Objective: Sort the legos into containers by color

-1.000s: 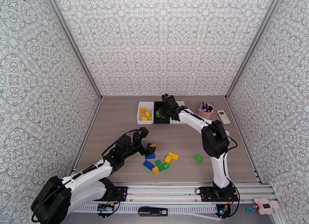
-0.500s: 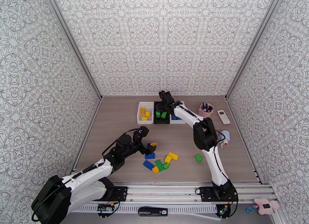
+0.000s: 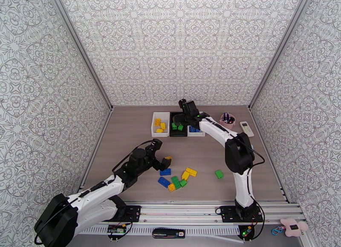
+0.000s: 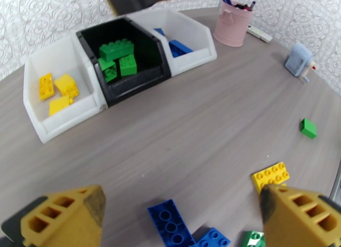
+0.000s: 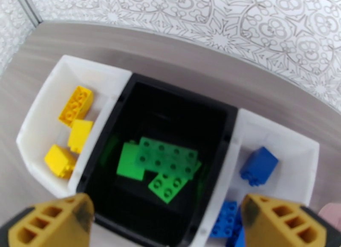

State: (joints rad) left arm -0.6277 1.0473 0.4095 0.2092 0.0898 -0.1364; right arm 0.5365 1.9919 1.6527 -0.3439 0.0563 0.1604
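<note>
Right end effector [image 5: 166,209] now apart, green lego [image 5: 167,157] dropped into black bin [image 5: 181,93], left end effector [image 4: 183,203] still apart

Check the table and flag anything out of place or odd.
Sorting is clean: left white bin yellow, black bin green, right white bin blue. The one oddity: a green brick lies alone, right of the loose pile.

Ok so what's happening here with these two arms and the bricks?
They are sorting bricks by color. The right tool hangs open above the black bin, which holds green bricks. The left tool hangs open over the loose bricks. Yellow bricks lie in the left white bin, blue bricks in the right white bin.
</note>
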